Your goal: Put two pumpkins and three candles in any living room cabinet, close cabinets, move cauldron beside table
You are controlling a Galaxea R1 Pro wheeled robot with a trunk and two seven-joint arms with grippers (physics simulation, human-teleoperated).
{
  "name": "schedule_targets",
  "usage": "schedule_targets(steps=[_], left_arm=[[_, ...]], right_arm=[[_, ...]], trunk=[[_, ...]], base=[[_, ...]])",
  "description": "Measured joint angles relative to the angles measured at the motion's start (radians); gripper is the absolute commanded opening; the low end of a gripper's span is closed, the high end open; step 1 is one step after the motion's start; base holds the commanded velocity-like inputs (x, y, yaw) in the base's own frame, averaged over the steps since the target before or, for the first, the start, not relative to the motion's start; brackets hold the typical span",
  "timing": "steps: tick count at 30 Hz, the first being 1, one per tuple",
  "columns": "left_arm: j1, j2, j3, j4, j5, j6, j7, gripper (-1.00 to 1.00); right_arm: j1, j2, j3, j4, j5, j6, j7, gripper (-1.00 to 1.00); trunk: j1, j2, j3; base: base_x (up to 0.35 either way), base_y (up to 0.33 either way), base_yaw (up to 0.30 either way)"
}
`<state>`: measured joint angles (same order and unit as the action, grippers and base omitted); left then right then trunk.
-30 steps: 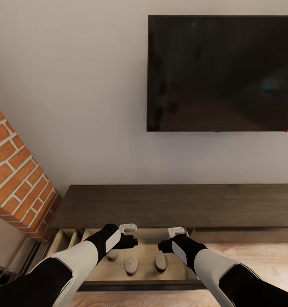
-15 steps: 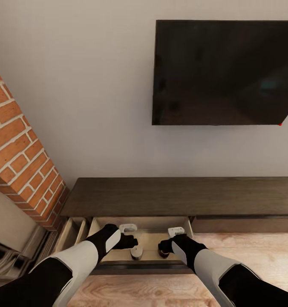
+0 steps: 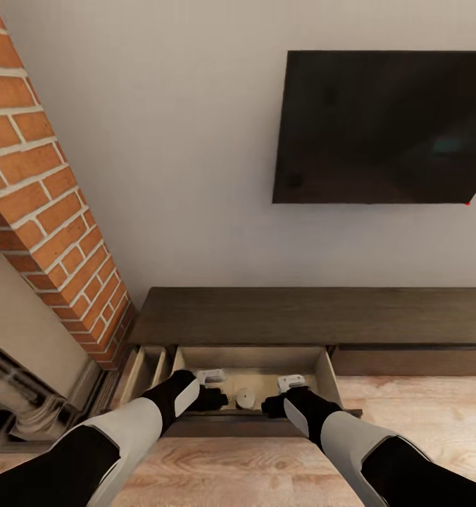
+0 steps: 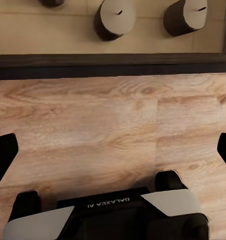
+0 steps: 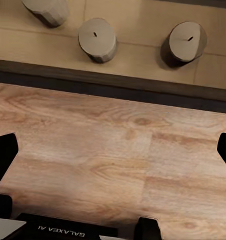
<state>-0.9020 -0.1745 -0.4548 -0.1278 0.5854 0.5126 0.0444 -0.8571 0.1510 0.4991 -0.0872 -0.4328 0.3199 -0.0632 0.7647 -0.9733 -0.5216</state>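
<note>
Three candles stand upright inside the open drawer of the cabinet [image 3: 322,317], on its light beige floor. In the right wrist view they sit in a loose row just behind the drawer's dark front edge: candle one [image 5: 46,10] partly cut off at the picture's border, candle two [image 5: 97,39] in the middle, and candle three [image 5: 187,42] well apart from it toward the other side. Each shows a small dark wick on its flat top. The left wrist view catches two of them plainly, one [image 4: 115,19] and another [image 4: 185,16], with a sliver of a third at the border. From the head view a single candle [image 3: 246,398] is visible between the two wrists, the others being hidden behind the arms.

The drawer [image 3: 252,355] is pulled only part of the way out from the cabinet's front. A narrower drawer [image 3: 145,367] next to it, on the brick side, also stands open.

The left gripper [image 3: 211,378] and right gripper [image 3: 291,384] hang side by side above the drawer's front edge, over the wooden floor [image 4: 113,130]. Both have their fingers spread wide and hold nothing; in each wrist view the dark fingertips sit at opposite borders with bare floor between them.

Behind the cabinet rises a pale wall [image 3: 196,176] carrying a dark television [image 3: 386,127]. A brick column [image 3: 48,211] stands to the left of the cabinet.
</note>
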Motion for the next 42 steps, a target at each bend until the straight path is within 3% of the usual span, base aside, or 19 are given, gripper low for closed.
schedule_targets(steps=[10,16,33,42], left_arm=[[0.000,0.000,0.001,-0.001,0.002,-0.006,-0.002,1.00],[0.001,0.000,0.004,0.004,0.003,-0.081,-0.001,1.00],[0.000,0.002,0.006,0.023,-0.002,-0.157,-0.001,1.00],[0.000,0.008,0.006,0.022,-0.002,-0.163,0.000,1.00]], right_arm=[[0.000,0.000,-0.002,0.000,0.001,-0.004,-0.002,1.00],[0.000,0.000,-0.001,0.000,0.001,-0.007,-0.002,1.00],[0.000,-0.001,-0.001,0.003,0.001,-0.008,-0.002,1.00],[0.000,0.001,-0.001,0.005,0.000,-0.008,-0.002,1.00]], trunk=[[0.000,0.000,0.016],[0.000,0.000,0.026],[0.000,0.000,0.053],[0.000,0.000,0.068]], base=[[-0.088,0.094,0.047],[-0.003,0.003,0.004],[0.000,0.000,0.000],[0.000,0.000,0.000]])
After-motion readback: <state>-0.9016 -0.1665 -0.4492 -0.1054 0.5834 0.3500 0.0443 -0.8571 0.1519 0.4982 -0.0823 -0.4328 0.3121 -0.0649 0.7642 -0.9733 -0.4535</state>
